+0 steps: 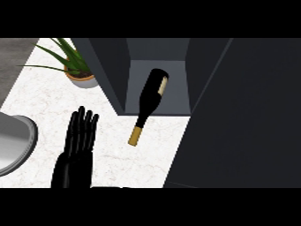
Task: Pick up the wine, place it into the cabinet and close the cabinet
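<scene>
Along the left edge of the white marbled counter (146,154), a grey rounded sink (9,145) is showing. Toward the back left corner a green plant in a light grey pot (74,66) is standing. The black left hand (80,132) is in the air with fingers straight and spread, holding nothing. The dark glass wine bottle (149,103) is lying with its body inside the open grey cabinet (114,66), its gold-capped neck sticking out over the counter.

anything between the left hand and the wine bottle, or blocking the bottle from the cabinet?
Nothing visible. The black left hand, fingers straight, is held above bare white marble counter left of the dark gold-capped wine bottle. The bottle lies with its body already inside the open dark grey cabinet, neck sticking out. The potted plant sits off to the side.
</scene>
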